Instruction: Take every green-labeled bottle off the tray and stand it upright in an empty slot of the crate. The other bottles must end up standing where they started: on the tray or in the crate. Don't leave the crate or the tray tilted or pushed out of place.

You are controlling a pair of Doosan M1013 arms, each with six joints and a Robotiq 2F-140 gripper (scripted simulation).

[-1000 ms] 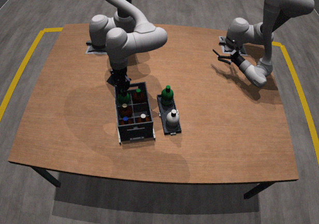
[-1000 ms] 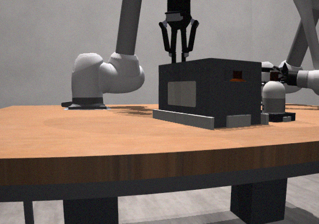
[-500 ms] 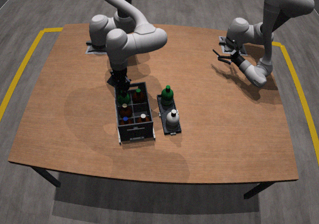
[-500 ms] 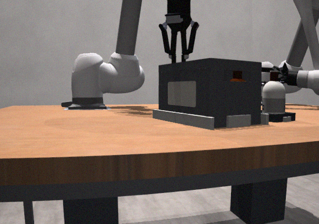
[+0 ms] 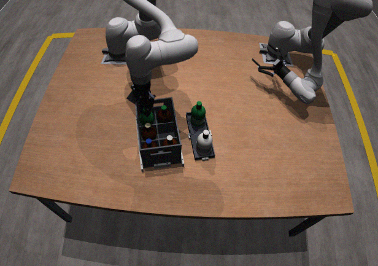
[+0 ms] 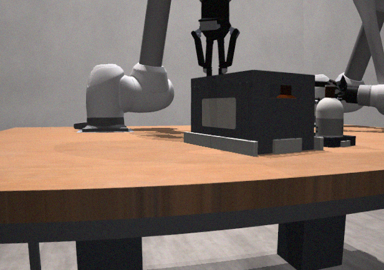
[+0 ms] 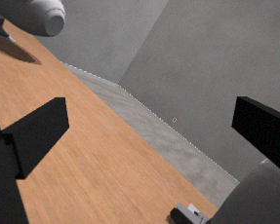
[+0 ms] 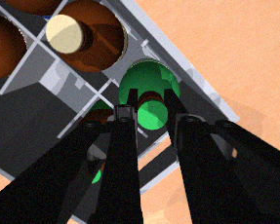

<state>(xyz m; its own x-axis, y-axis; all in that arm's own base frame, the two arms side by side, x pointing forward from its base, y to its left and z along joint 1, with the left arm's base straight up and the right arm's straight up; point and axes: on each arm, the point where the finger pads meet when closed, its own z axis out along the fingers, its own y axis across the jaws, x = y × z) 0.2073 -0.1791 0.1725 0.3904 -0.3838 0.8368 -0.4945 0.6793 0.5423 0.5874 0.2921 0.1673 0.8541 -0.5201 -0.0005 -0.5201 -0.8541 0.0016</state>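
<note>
The right gripper [image 5: 147, 106] [image 6: 215, 72] [image 8: 150, 101] points down into a far corner slot of the crate [image 5: 161, 157] [image 6: 224, 88] [image 8: 210, 93], its fingers closed on the neck of a green bottle [image 5: 146, 117] [image 8: 148, 80]. In the right wrist view, the fingertips lie on either side of that neck, just below the green cap. The bottle is upright inside the slot, directly under the gripper; whether its base touches the crate floor cannot be told.

Beside it, across a divider, is a green-capped brown bottle [image 5: 164, 114] [image 8: 97, 116]. The middle row holds a cream-capped bottle [image 5: 149, 133] [image 8: 100, 54], next to an empty slot. In the near row are a blue-capped bottle [image 5: 149, 145] and a white-capped bottle [image 5: 169, 142].

The tray [image 5: 193, 133] [image 6: 336, 141] lies flat beside the crate, apart from it, on the tabletop [image 5: 276, 160] [image 6: 124, 159] [image 7: 98, 161] [image 8: 224, 39]. A second green bottle [image 5: 198, 115] stands upright at its far end, well apart from the left gripper and outside the right gripper's fingers. A white bottle [image 5: 204, 143] [image 6: 330, 119] stands at the near end. The crate sits level.

The left gripper [image 5: 262, 67] [image 7: 150, 112] hangs over the tabletop, its fingers wide apart with nothing between them, well away from crate and tray.
</note>
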